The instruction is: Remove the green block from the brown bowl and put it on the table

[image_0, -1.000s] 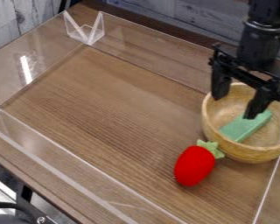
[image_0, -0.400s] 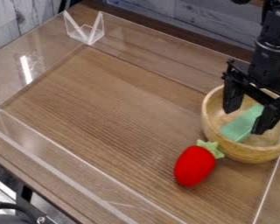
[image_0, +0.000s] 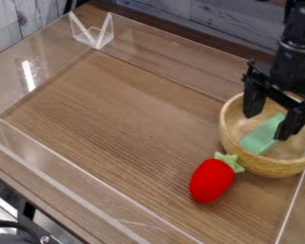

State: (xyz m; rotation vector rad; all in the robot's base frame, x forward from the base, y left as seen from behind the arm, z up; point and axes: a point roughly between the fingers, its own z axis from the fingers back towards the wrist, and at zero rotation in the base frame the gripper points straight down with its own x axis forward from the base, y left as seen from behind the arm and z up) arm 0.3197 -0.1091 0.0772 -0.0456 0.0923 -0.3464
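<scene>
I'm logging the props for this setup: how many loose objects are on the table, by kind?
Green block: 1
Brown bowl: 1
Strawberry toy: 1
Total: 3

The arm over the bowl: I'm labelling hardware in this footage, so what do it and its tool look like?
The arm is a matte black, roughly cylindrical column entering from the top edge. Its tool is black too: a wider crossbar with two slim, straight fingers hanging from its ends. No cables, markings or coloured parts are discernible at this resolution.
</scene>
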